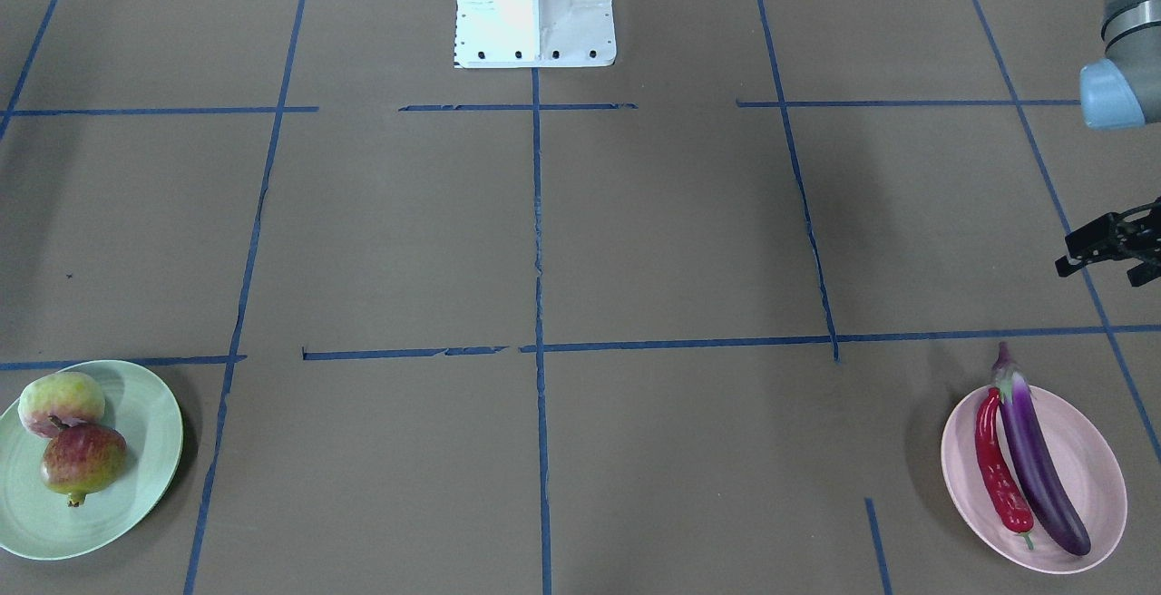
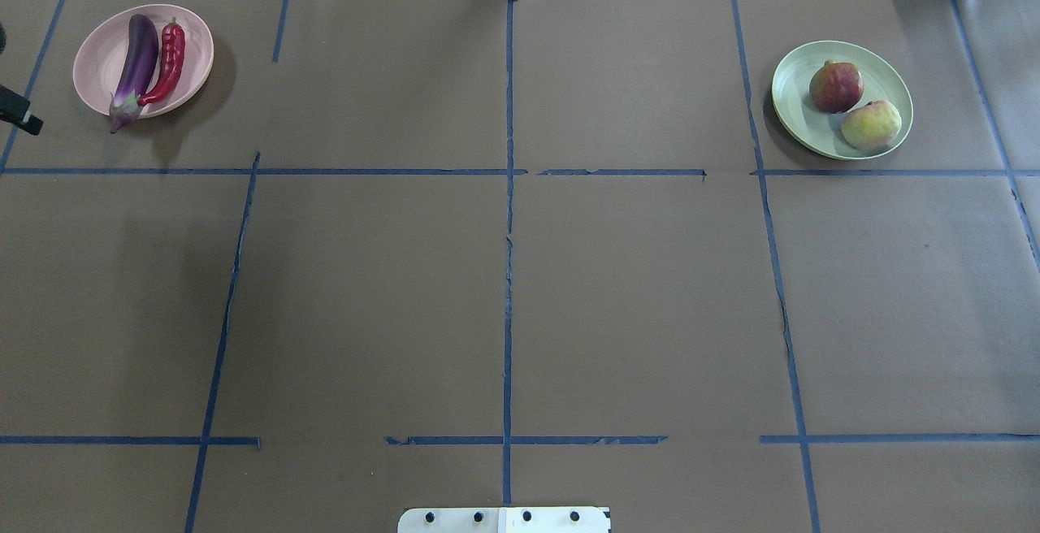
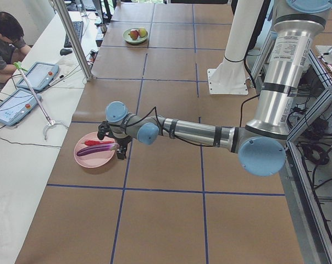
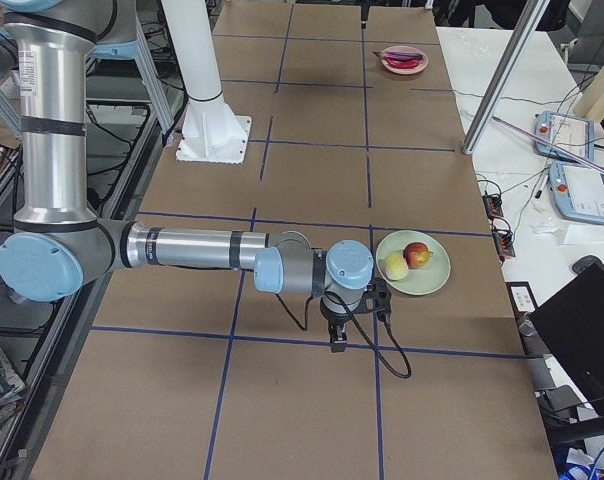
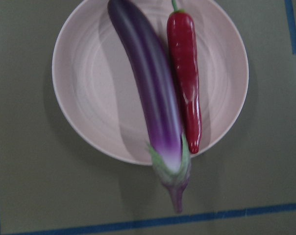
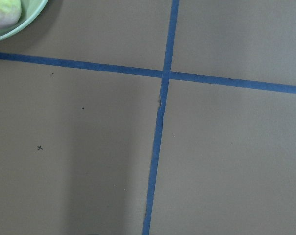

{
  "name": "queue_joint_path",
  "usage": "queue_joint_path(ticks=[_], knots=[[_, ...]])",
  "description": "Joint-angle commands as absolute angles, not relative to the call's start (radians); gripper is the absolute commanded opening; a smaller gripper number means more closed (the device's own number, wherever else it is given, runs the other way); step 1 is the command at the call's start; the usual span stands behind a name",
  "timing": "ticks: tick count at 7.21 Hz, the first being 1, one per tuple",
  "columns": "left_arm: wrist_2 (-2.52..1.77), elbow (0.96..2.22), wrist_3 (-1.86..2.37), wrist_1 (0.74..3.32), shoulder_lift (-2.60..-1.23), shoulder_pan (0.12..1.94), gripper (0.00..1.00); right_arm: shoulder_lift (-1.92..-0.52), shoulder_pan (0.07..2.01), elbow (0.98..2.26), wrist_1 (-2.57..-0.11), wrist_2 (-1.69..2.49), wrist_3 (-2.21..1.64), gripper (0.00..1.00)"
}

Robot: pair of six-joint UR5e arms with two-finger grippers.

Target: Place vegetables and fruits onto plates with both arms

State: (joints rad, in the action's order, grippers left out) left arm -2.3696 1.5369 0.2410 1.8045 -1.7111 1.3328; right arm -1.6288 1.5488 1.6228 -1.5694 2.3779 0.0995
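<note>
— Four pieces, two plates: how are they shared out?

— By kind, and each on its arm's own side. The pale pink plate point(image 2: 97, 54) sits by the tabletop's point(image 2: 390, 289) far left corner with the eggplant point(image 2: 136, 62) and the chili pepper point(image 2: 169, 62). The mint green plate point(image 2: 800, 110) sits by the far right corner with the pomegranate point(image 2: 835, 86) and the peach point(image 2: 871, 125).

— Why do the vegetables lie that way?

— They are long, so they run side by side, touching, across the plate's middle. The eggplant outreaches the dish, and its stem end juts over the rim toward the robot. The round fruits touch each other inside the shallow rim, which I judge keeps them from rolling.

— And the tools?

— The left tool point(image 1: 1099, 270) hangs just beside the pink plate, nearer the robot. Its fingers look apart with nothing between them, though the front view's edge cuts it off. The right tool point(image 4: 336, 335) hangs over bare tabletop just beside the green plate. Only the side view shows it, and its fingers stand open.

— Anything left to do?

— Nothing that I can judge; every piece is plated.
</note>
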Motion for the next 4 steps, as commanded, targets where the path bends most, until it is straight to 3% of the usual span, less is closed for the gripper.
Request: queue_joint_path(ticks=[1, 4], knots=[[-2.362, 1.643, -0.071, 1.576, -1.625, 1.467, 1.00, -1.629, 1.549, 1.623, -1.569, 2.378, 0.101, 1.00], [-2.370, 1.646, -0.247, 1.505, -1.447, 1.658, 1.00, -1.652, 1.554, 1.670, -1.572, 2.350, 0.101, 1.00]])
